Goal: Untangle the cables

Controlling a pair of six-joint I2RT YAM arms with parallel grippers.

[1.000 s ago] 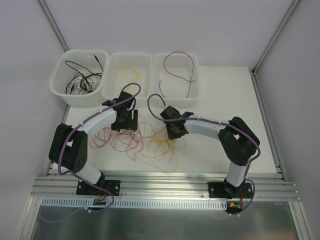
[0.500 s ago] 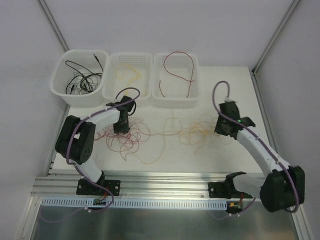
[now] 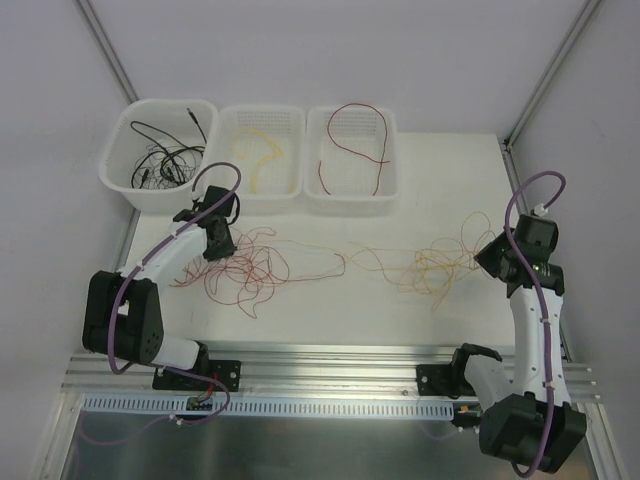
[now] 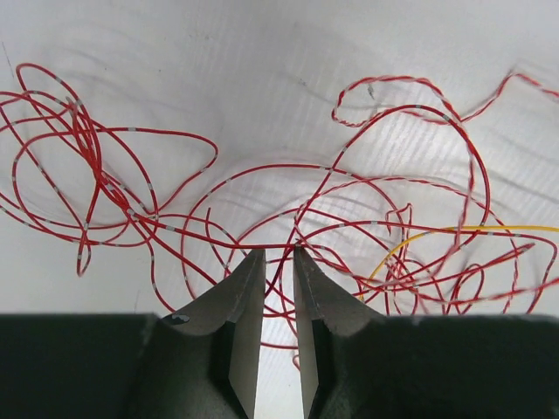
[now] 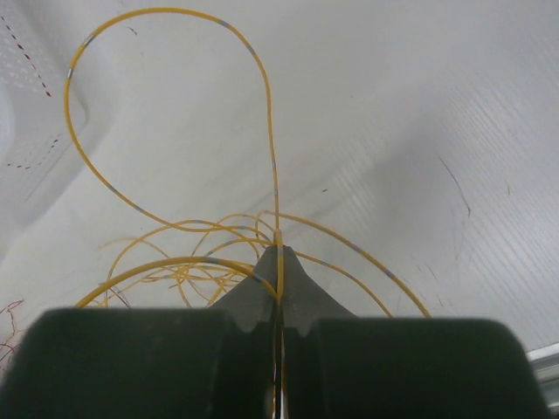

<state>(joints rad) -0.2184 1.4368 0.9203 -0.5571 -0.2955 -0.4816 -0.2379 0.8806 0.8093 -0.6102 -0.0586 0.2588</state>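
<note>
A: Okay, quick, where are the cables?

B: Red cables sprawl on the left half of the table, just in front of the bins. Yellow cables loop on the right half, near the right edge. One yellow line reaches into the red heap.

A: Grippers?

B: Left gripper sits low over the red heap. Its fingers are a slim gap apart, with red loops crossing at the tips. Can't tell if any is caught. Right gripper has its fingers pressed together on a yellow strand, which rises from the tips in a tall loop.

A: Bins?

B: Three in a row along the back edge. Left bin has black cables, middle bin a yellow cable, right bin a red cable.

A: Open room?

B: Bare table behind the yellow heap, from the right bin out to the back-right corner. Another bare strip runs along the front edge by the rail. Only a few strands lie between the heaps. Right arm stands at the right edge, left arm along the left edge.
</note>
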